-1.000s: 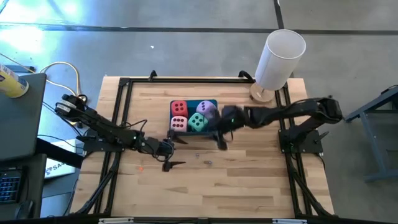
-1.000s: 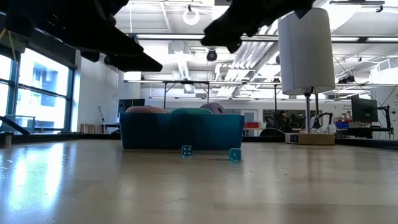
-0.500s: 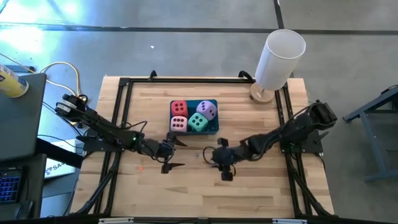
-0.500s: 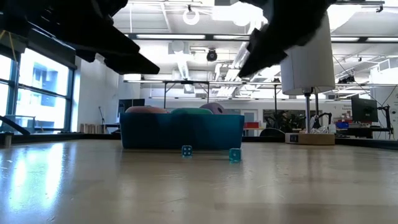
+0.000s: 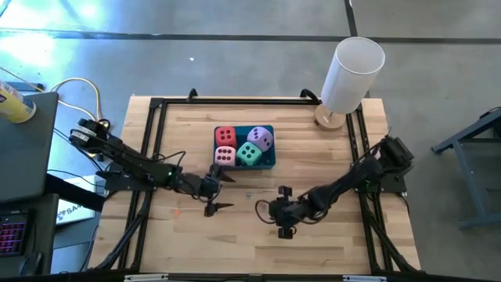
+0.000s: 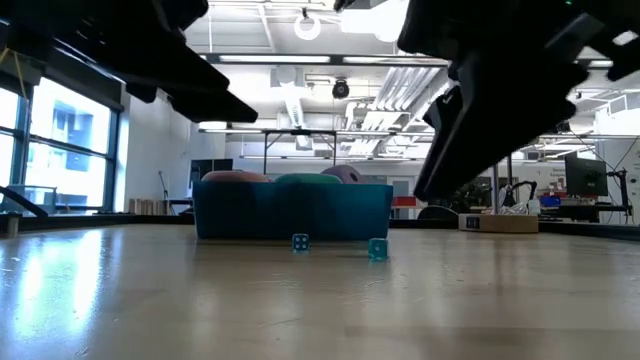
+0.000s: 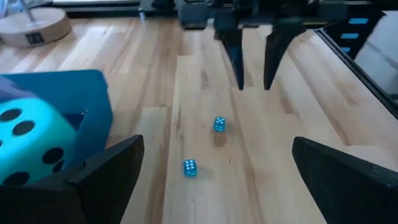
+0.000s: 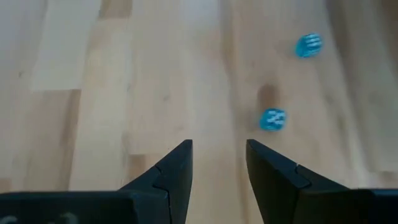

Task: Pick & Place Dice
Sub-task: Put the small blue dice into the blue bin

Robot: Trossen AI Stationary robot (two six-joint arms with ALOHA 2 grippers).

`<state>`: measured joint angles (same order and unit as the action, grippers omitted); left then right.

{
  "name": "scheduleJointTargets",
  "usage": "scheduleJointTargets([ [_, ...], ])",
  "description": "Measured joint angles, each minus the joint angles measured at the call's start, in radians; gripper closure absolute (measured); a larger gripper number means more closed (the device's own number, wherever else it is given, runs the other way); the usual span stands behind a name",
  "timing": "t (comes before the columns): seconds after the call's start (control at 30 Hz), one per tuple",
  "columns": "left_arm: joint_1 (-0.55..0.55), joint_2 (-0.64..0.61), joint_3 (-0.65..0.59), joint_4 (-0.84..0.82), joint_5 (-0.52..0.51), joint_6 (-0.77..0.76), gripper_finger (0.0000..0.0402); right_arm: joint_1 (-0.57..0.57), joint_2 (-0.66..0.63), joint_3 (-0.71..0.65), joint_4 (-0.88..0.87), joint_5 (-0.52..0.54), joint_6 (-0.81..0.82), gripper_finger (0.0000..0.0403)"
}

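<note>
My right hand (image 5: 283, 211) hangs released, empty; my left hand (image 5: 218, 192) gapes wide. My wrist and low views show two tiny blue dice (image 7: 219, 124) on the counter (image 5: 329, 235).

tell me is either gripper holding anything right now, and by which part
Nothing is held. The right gripper is open and empty above bare wood, short of the two small blue dice. The left gripper is open and empty beside the blue bin.

Two tiny blue dice (image 7: 219, 124) (image 7: 189, 167) lie apart on the wood table (image 7: 280, 118) at centre frame, a teal die (image 7: 28, 140) in the blue bin (image 7: 93, 93) at left, the right gripper (image 7: 252, 62) slightly parted above.
</note>
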<state>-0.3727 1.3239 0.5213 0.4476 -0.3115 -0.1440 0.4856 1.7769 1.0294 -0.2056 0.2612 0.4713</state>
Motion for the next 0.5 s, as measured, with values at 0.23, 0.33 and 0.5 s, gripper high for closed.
scheduleJointTargets([
  [0.23,-0.034,0.017,-0.001,0.044,-0.002,0.017,0.0002,0.050,0.050,0.000,0.054,-0.020,0.049,0.0264],
  [0.33,-0.039,0.060,-0.001,0.074,-0.002,0.012,0.0002,0.065,0.050,0.000,0.043,0.028,0.068,0.0264],
  [0.5,-0.045,0.151,-0.002,0.130,-0.002,-0.021,0.0002,0.091,0.051,0.000,0.002,0.243,0.127,0.0264],
])
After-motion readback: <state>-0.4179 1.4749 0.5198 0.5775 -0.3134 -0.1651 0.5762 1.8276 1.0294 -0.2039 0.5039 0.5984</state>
